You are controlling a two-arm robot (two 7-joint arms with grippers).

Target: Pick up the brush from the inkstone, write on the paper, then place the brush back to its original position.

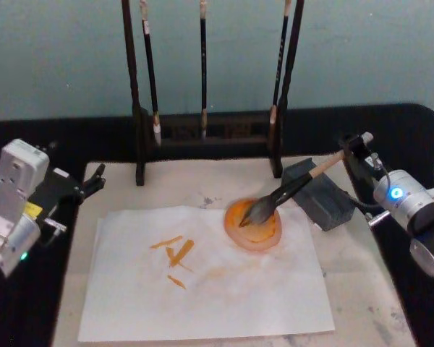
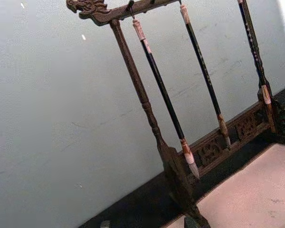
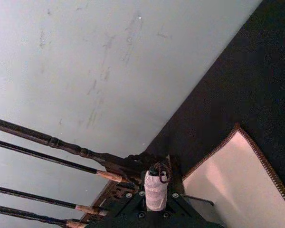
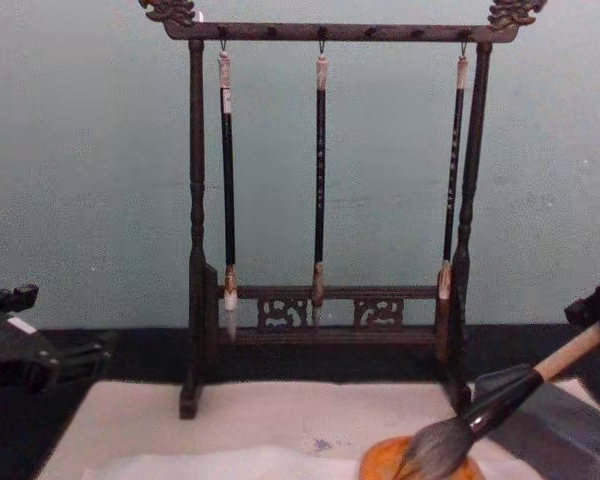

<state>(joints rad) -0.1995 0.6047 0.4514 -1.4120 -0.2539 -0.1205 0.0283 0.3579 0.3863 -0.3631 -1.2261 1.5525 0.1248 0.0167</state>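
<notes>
White, slightly wrinkled paper [image 1: 202, 278] lies nearest on the beige mat [image 1: 358, 289], marked with orange strokes [image 1: 175, 253]. At its far right corner the brush [image 1: 286, 194] slants down, grey bristles resting in a round orange dish [image 1: 254, 225], its tan handle pinched in the right gripper [image 1: 353, 153] beside the dark inkstone [image 1: 320, 195]. Behind stands a dark wooden rack [image 4: 325, 180] with three thin black brushes [image 4: 320, 180] hanging. The left gripper [image 1: 94, 182] hovers at the mat's left edge, spread wide.

Tilted brush [image 1: 286, 194], tuft in round orange dish
</notes>
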